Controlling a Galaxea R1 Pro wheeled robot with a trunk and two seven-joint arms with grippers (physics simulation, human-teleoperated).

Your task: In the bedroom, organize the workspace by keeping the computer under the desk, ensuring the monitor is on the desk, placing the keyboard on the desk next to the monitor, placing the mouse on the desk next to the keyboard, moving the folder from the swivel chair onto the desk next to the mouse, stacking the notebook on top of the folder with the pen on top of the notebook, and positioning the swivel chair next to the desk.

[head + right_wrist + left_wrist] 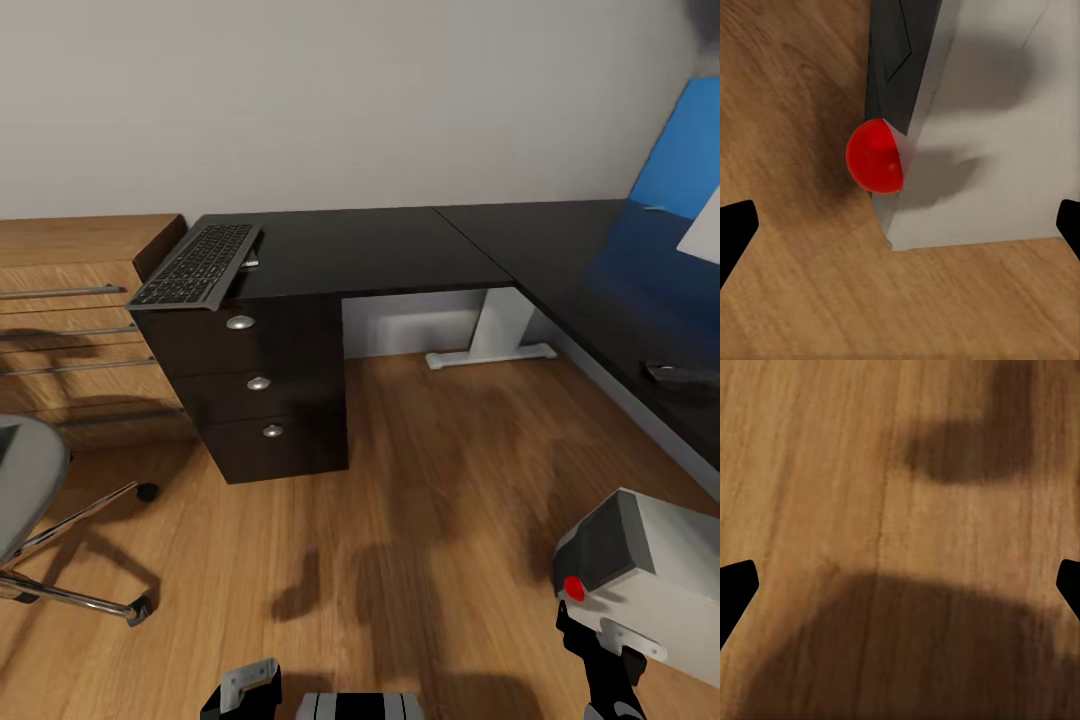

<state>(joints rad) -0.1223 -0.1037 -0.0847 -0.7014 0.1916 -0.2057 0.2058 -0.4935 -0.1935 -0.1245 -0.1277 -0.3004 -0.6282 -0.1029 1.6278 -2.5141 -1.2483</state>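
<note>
The monitor (650, 560) hangs low over the wood floor (430, 480), well out from the desk (400, 245), its black front with the red dot (574, 588) turned toward the drawer block and its white back away from it; whether the right gripper (612, 690) beneath it grips it cannot be told. From the right wrist camera the monitor's white side (997, 142) and red dot (874, 156) lie just ahead of the jaws, between the two dark fingertips (735, 229), which stand wide apart. The left gripper (900, 585) has its jaws spread too, over bare floor (832, 472). The keyboard (195, 265) lies on the desk's surface at the end above the three shut drawers (258, 382), one corner overhanging the edge. The mouse (680, 376) rests on the desk's other wing, near its front edge. The swivel chair (30, 480) stands on the floor beside the drawers, apart from them.
</note>
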